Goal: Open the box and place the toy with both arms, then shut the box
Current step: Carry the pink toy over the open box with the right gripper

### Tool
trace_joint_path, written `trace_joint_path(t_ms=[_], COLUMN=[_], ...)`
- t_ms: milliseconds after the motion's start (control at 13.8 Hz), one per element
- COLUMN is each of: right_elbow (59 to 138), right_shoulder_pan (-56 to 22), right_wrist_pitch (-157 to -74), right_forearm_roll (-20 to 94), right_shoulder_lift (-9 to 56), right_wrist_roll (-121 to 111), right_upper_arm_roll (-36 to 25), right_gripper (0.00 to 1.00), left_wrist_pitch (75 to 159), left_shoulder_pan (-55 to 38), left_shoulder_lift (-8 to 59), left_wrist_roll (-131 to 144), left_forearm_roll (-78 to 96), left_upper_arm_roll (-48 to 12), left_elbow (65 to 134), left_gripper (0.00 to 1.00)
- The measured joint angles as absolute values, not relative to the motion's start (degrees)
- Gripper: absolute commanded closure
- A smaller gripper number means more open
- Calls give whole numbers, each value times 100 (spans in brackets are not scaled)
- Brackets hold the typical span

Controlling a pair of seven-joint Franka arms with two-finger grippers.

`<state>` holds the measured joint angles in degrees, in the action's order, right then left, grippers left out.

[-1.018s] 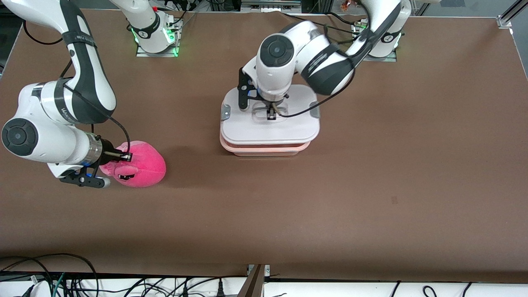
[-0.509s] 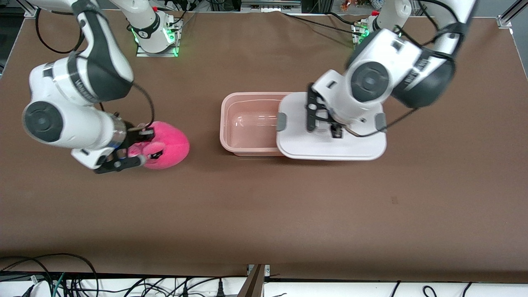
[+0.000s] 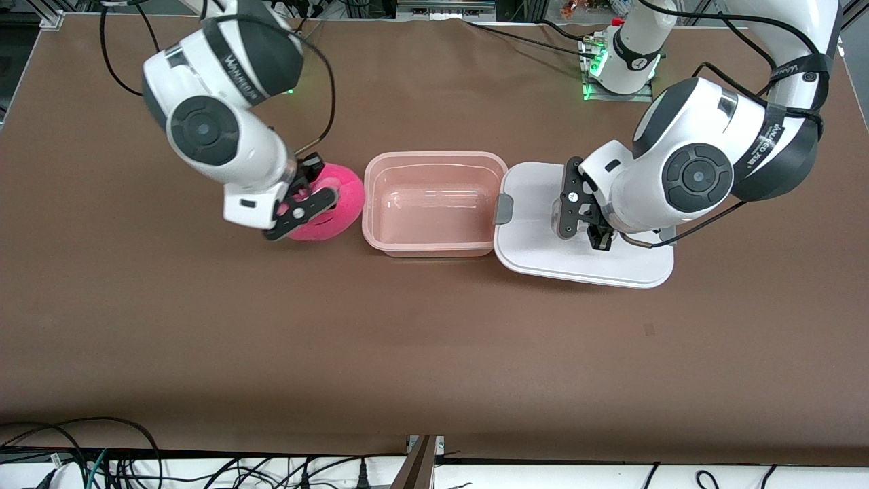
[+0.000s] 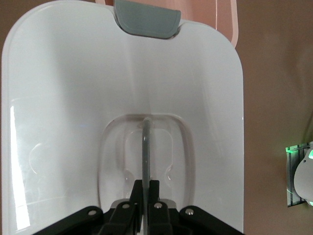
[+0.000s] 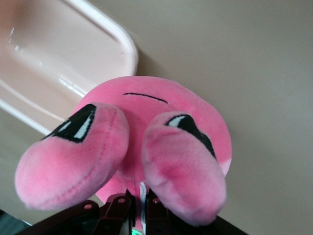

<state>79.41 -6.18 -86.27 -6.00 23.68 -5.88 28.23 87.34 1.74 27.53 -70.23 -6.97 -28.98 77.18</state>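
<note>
The box's pinkish tub [image 3: 387, 239] stands open and empty mid-table. My left gripper [image 3: 600, 239] is shut on the centre handle of the white lid [image 3: 536, 244] and holds it high beside the tub, toward the left arm's end. In the left wrist view the gripper [image 4: 145, 188] pinches the handle rib [image 4: 145, 147] of the lid [image 4: 63, 98]. My right gripper [image 3: 313, 195] is shut on the hot-pink toy [image 3: 339, 204], just beside the tub's wall at the right arm's end. In the right wrist view the gripper [image 5: 142, 200] clamps the toy [image 5: 156, 107] between its ears, with the tub [image 5: 44, 63] close by.
A grey clip [image 3: 503, 208] on the lid's edge sits higher than the tub's wall. The arm bases [image 3: 621, 64] stand along the table's edge farthest from the front camera. Cables [image 3: 102, 455] hang below the table's near edge.
My left gripper lifted the lid off the tub and carried it toward the left arm's end. My right gripper carried the toy from the right arm's end up to the tub's side.
</note>
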Motion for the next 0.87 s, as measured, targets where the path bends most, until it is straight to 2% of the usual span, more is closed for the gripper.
trace_joint_path(t_ms=[509, 582, 655, 727, 873], right_elbow=[7964, 7965, 7964, 7963, 7960], right_shoulder_pan=[-1658, -1699, -1717, -1727, -1749], right_wrist_pitch=[-8630, -8651, -8700, -8777, -8992], right_forearm_roll=[-1471, -1511, -1530, -1536, -1538], right_shoulder_lift=[2579, 2646, 2703, 2747, 2783], right_wrist_roll=[-881, -820, -721, -657, -582], right_upper_arm_roll=[2882, 2881, 2879, 2876, 2871], right_gripper=[100, 89, 66, 1, 0], left_wrist_pitch=[8735, 8735, 8735, 8735, 8735], left_shoulder_pan=[173, 174, 177, 179, 184], left_shoulder_lift=[2839, 2840, 2843, 2847, 2851], left_wrist_roll=[-7027, -7027, -7027, -7027, -7027], left_forearm_roll=[-693, -693, -693, -693, -693], left_upper_arm_roll=[-2906, -2906, -2905, -2905, -2905], left_elbow=[7718, 7718, 7718, 7718, 7718], left_gripper=[100, 100, 100, 100, 100])
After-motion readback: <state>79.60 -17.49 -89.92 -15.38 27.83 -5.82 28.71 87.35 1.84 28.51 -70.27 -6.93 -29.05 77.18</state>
